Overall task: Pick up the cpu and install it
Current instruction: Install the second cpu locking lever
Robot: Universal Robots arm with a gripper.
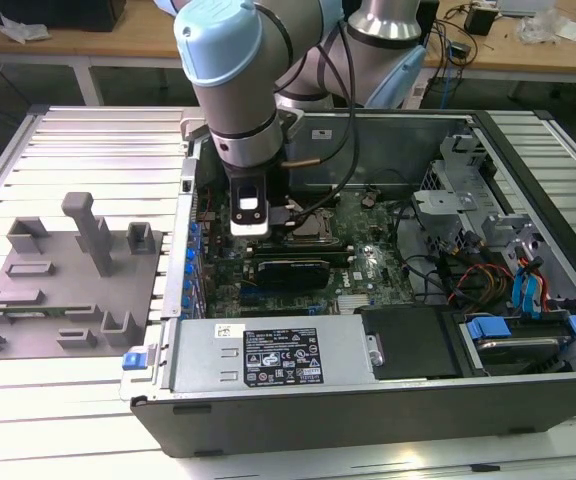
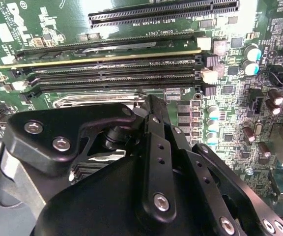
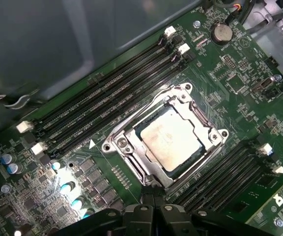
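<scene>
Silver metal of the cpu (image 3: 175, 141) is showing flat inside the motherboard socket (image 3: 127, 147) in the first wrist view, its edges running parallel to the metal frame around it, so the chip is apparently sitting in its seat rather than hanging from the arm. In the exterior view the gripper (image 1: 251, 232) is hovering low inside the open computer case (image 1: 558, 330), just over that socket area of the motherboard (image 1: 368, 270), probably because placing so thin a chip calls for a straight, close approach from above. The jaws are closed, and the second wrist view is giving the black linkage of the tool against the memory slots (image 2: 112, 69). Nothing is visibly clamped between them. Off to the exterior view's left, the grey moulded tray (image 1: 28, 300) is resting on the slatted table (image 1: 68, 400), well apart from the case.
</scene>
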